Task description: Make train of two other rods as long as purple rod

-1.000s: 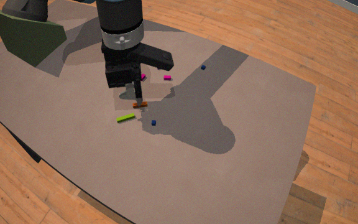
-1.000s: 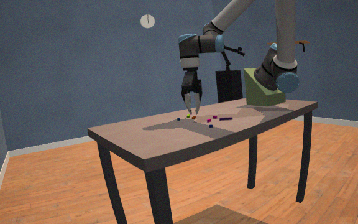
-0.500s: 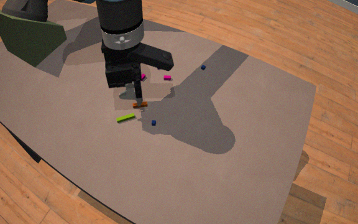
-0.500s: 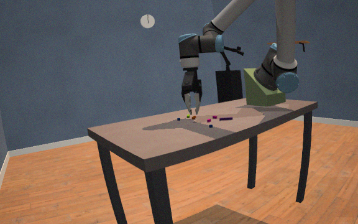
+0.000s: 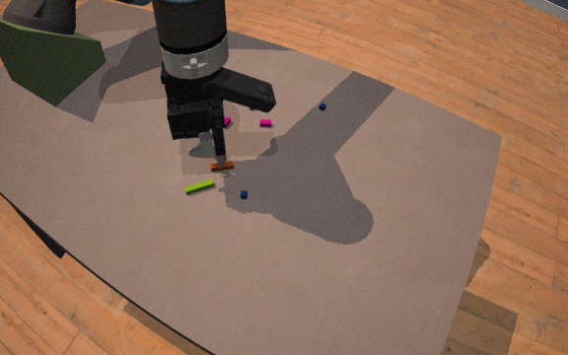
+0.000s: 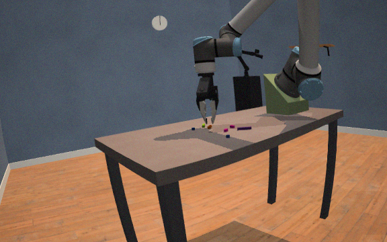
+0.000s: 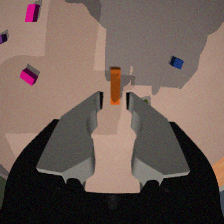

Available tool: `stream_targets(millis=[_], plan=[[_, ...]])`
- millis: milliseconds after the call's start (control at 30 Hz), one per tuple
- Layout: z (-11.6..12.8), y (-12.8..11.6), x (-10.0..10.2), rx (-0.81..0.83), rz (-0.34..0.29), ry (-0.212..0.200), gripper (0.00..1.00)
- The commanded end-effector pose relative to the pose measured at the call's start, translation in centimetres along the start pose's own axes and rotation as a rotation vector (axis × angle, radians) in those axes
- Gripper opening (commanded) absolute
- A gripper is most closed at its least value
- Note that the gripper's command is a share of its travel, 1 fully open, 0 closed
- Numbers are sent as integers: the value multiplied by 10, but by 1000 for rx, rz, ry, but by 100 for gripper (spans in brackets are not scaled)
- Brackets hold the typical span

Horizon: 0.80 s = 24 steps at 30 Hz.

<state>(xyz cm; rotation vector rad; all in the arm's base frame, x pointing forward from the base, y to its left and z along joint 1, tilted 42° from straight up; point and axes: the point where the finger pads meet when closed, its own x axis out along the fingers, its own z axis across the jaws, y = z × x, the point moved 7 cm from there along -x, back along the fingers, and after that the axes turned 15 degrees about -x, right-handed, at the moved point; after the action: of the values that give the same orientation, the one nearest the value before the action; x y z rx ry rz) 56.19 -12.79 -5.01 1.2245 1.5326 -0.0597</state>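
Observation:
The orange rod (image 5: 224, 168) lies flat on the table. In the wrist view the orange rod (image 7: 115, 85) has its near end between my fingertips, with a small gap on each side. My gripper (image 5: 221, 160) points straight down over it, fingers narrowly apart and holding nothing. In the side view the fingertips (image 6: 208, 122) are just above the rod (image 6: 209, 126). Two magenta rods (image 5: 265, 122) (image 5: 227, 121) lie behind it. The purple rod (image 6: 244, 128) lies farther back and is hidden by the arm in the top view. A lime rod (image 5: 199, 186) lies to the front left.
One blue cube (image 5: 244, 194) sits just in front of the orange rod, another (image 5: 322, 106) at the back right. A green wedge block (image 5: 42, 54) holds the arm's base at the table's back left corner.

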Motion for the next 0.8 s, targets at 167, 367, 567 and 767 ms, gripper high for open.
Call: stream_targets(millis=[167, 367, 567, 767], plan=[[1, 2, 0, -2, 0, -2, 14], [1, 2, 1, -2, 0, -1, 14], [0, 1, 6, -1, 0, 1, 14], [-2, 1, 13, 0, 1, 3, 14]])
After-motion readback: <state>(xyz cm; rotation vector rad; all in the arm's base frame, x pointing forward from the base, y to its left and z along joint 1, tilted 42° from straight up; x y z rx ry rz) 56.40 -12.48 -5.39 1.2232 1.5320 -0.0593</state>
